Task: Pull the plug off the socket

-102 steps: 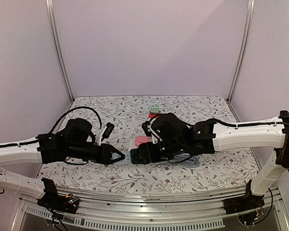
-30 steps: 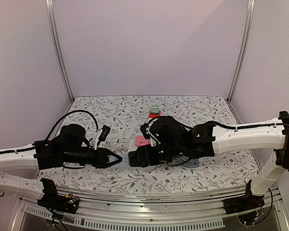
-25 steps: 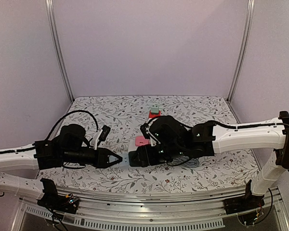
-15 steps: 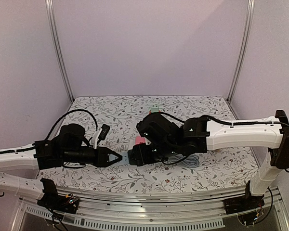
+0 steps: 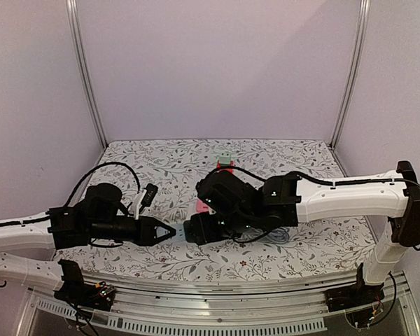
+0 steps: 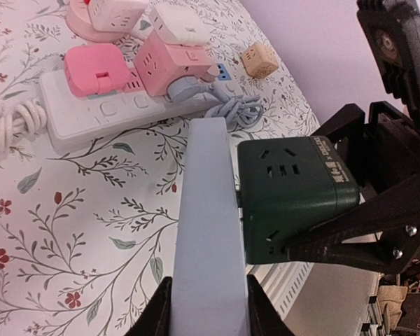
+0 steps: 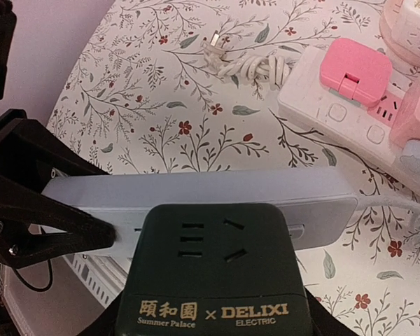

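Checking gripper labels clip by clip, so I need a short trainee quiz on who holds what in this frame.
1. True or false: the dark green cube adapter is clear of the pale blue-grey plastic power strip.
2. Pick one: the left gripper clamps A) the strip's end, B) the green adapter, C) nothing.
3. Fill in: the right gripper holds the ____.
Key: 1 false, they sit flush together; 2 A; 3 dark green cube adapter.
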Robot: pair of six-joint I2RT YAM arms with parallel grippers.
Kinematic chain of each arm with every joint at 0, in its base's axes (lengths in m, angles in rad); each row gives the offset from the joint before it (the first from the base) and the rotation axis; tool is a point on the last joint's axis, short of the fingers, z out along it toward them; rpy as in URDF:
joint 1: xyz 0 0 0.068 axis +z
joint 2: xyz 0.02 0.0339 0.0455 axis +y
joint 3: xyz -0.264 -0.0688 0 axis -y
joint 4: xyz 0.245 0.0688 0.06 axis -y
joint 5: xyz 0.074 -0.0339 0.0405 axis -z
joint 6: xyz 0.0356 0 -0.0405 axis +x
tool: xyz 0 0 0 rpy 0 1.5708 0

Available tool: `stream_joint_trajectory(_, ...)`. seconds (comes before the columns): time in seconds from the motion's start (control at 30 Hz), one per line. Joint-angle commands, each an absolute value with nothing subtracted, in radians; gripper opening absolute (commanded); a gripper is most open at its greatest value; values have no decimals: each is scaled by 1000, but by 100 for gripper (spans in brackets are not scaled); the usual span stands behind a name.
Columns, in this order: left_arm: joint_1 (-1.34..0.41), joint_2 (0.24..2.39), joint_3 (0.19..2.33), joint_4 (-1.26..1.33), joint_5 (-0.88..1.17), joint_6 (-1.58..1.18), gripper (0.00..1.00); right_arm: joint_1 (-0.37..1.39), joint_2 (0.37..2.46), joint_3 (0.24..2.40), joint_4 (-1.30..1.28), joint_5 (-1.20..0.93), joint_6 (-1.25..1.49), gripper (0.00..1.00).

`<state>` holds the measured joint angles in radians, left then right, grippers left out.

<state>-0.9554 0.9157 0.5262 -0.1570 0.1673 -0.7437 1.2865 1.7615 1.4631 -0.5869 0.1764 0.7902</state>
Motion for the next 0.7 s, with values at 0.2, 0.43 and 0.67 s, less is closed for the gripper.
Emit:
stream_joint_trajectory(0.2, -942, 810, 463, -173, 156, -751, 0, 1195, 1604, 1262, -452, 111, 865, 16)
stream_joint_trajectory(0.43, -940, 849, 500, -217, 144, -740, 0, 1215, 1645, 1356, -593, 187, 815, 16)
stream_joint_trajectory(0.67, -940, 965, 584, -304, 106, -697, 0, 1259, 1730, 1485, -699, 249, 763, 16)
